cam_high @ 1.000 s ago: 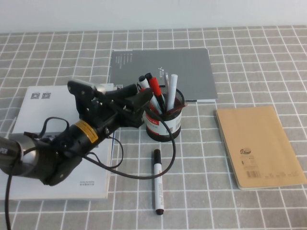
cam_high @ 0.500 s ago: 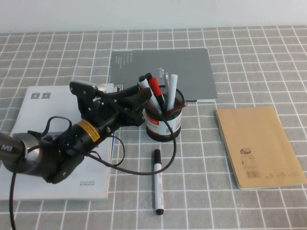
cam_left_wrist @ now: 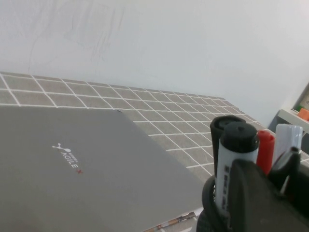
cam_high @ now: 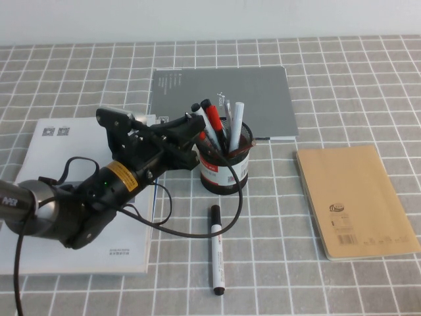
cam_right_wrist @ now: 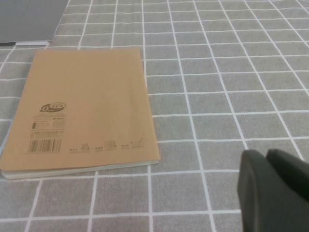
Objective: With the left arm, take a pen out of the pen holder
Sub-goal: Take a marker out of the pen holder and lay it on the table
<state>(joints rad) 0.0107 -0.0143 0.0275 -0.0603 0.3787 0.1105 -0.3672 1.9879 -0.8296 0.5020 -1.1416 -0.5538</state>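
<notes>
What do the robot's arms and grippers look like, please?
Left arm: black, silver-grey segment, yellow label band, loose black cable; its black left gripper is at the pen holder. The right gripper, near the brown notebook, looks matt black and blocky.

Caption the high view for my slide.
Left gripper at the pens in the mesh pen holder, a loose pen lying in front; right gripper off-frame, near the tan notebook.

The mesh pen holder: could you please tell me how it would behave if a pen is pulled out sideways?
The pen holder looks like thin wire mesh, so probably light and stiff; with pens leaning out, a sideways pull by the left claw at them may tip or slide it. The right claw hangs above the cloth near the tan notebook.
</notes>
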